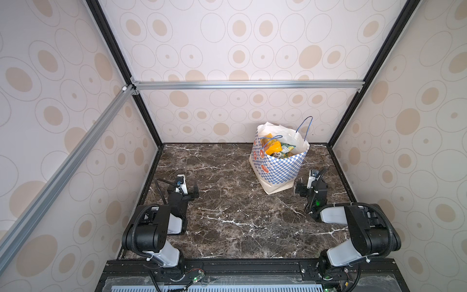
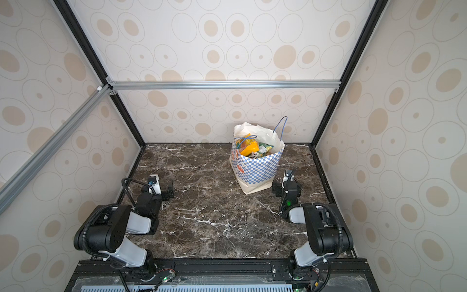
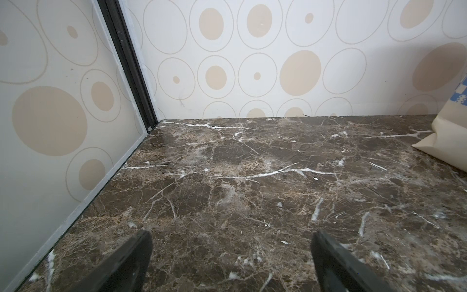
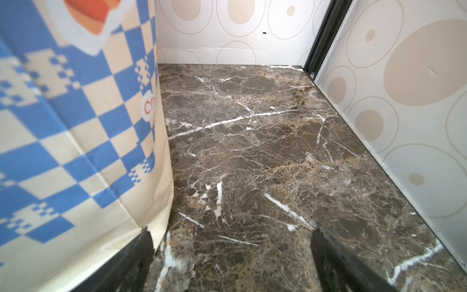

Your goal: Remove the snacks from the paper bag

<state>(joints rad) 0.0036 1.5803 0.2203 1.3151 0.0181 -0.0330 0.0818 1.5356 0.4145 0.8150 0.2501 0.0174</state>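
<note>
In both top views the paper bag (image 1: 278, 169) (image 2: 256, 170) stands upright right of centre in the frame, toward the back of the marble table (image 1: 227, 227). Its mouth is open and the snacks (image 1: 276, 148) (image 2: 252, 148), a yellow-orange packet and green ones among them, lie inside it. The left gripper (image 1: 185, 189) (image 2: 161, 191) sits low at the left of the frame, well apart from the bag, its jaws spread wide and holding nothing. The right gripper (image 1: 312, 188) (image 2: 286, 188) sits just beside the bag's lower right corner, equally spread and empty. In the left wrist view the left gripper (image 3: 231, 235) shows two dark fingers (image 3: 141, 247) far apart over bare marble, and only a pale corner of the bag (image 3: 449, 136) enters the frame. In the right wrist view the right gripper (image 4: 231, 235) is also parted over bare marble. The bag's blue-and-white checkered wall (image 4: 75, 126) rises close beside one finger (image 4: 145, 242); whether that finger touches the paper I cannot tell.
</note>
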